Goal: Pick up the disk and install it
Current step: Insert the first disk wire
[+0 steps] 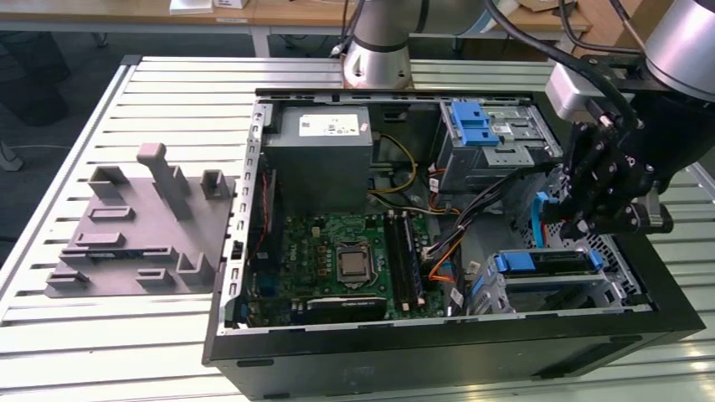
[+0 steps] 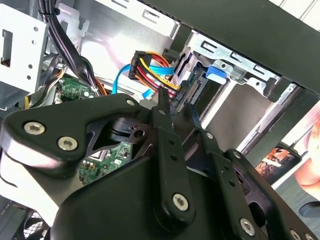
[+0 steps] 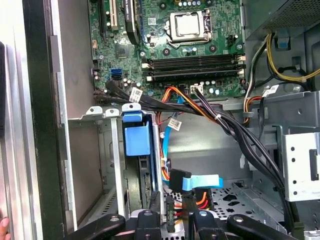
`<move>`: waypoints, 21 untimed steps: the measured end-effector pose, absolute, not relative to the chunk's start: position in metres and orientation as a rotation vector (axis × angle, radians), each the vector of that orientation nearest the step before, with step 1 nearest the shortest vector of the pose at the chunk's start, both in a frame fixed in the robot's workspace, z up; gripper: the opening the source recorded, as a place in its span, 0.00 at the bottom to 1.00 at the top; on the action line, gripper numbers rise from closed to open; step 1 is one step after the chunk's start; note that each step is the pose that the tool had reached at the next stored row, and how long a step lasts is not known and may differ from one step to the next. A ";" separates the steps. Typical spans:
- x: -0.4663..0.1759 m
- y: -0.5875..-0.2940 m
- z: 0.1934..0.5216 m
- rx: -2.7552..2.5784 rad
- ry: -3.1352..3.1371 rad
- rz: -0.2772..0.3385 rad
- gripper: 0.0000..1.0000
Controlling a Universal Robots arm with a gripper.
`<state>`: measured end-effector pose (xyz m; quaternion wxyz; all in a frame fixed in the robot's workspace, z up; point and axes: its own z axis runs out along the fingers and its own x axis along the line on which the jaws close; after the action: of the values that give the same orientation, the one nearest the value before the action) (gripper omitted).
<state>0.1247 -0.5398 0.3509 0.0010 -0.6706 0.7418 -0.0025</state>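
The gripper [image 3: 172, 220] hangs over the case's drive bay; the disk [image 3: 137, 150] stands on edge just beside its partly open, empty jaws.

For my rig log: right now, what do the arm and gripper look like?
The arm is a silver-grey tube with black cables running along it near the wrist. The gripper is matte black, built of flat linkage bars joined by silver screws, as the second wrist view shows; a light grey block sits above it.
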 end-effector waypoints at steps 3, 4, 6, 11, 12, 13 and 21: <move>0.125 -0.542 0.351 -2.105 2.329 -0.008 0.31; 0.125 -0.542 0.351 -2.105 2.329 -0.008 0.31; 0.125 -0.543 0.351 -2.106 2.329 -0.008 0.31; 0.125 -0.543 0.351 -2.106 2.329 -0.008 0.30; 0.125 -0.543 0.351 -2.105 2.329 -0.008 0.24; 0.125 -0.543 0.351 -2.105 2.329 -0.008 0.24; 0.125 -0.543 0.351 -2.106 2.329 -0.008 0.16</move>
<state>0.1247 -0.5428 0.3508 0.0010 -0.6706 0.7418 -0.0025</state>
